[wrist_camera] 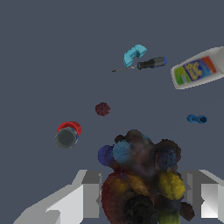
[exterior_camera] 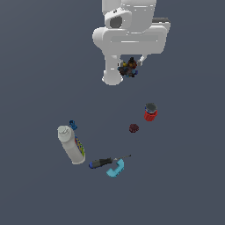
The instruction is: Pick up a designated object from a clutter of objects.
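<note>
With the claw (wrist_camera: 142, 199) clenched on the clump (exterior_camera: 128, 68), we judge the lift step is in hand; the clump hangs at 12 o'clock from the ball (exterior_camera: 134, 128). Next: raise steadily, grip firm.

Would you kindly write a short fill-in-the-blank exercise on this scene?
1. The gripper is shut on the dark ____.
2. The red cylinder has a ____ top.
3. The cyan curved piece lies beside the ____.
4. The ball is coloured ____.

Missing words: clump; grey; screwdriver; maroon.
</note>
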### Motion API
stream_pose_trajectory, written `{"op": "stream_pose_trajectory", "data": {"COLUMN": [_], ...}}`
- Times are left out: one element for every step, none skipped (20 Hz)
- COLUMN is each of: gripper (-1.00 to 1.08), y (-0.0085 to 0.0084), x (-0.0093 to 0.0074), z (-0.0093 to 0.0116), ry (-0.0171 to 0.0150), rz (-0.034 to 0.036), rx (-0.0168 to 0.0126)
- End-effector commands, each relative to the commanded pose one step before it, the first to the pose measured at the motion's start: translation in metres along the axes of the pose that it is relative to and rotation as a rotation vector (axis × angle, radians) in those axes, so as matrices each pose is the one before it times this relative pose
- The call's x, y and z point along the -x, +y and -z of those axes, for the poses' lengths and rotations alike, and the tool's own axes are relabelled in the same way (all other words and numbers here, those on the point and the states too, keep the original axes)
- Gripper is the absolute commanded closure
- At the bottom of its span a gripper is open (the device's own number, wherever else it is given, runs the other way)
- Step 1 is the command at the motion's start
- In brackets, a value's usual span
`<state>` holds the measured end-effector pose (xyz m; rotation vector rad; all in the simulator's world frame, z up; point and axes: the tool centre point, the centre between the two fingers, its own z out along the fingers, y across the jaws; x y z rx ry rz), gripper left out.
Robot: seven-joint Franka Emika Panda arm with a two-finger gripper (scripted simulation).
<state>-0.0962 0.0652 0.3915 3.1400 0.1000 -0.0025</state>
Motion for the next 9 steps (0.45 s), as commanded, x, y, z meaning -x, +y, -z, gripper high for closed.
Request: {"op": "stream_pose_trajectory", "data": {"gripper": [1.08, 1.08, 1.08, 1.08, 1.08, 1.08, 1.08, 1.08, 1.08], "y": [-0.00182, -0.00098, -0.00089, -0.00076, -0.00062, -0.00049, -0.00035, -0.00021, -0.00007], "x": [-0.00344, -0.0018, -0.0016, -0.00135, -0.0011, -0.00085, -0.0006, -0.00036, -0.00012], "z": [0.00473, 0.00224, 0.00201, 0.00169, 0.00138, 0.00107, 0.00077, 0.00046, 0.00015], "ry": [0.00159, 0.0, 0.0, 0.0, 0.0, 0.0, 0.0, 0.0, 0.0], "rz": [0.00018, 0.0, 0.0, 0.0, 0.0, 0.0, 0.0, 0.0, 0.0], "rx": [-0.0001, 0.0, 0.0, 0.0, 0.0, 0.0, 0.0, 0.0, 0.0]}}
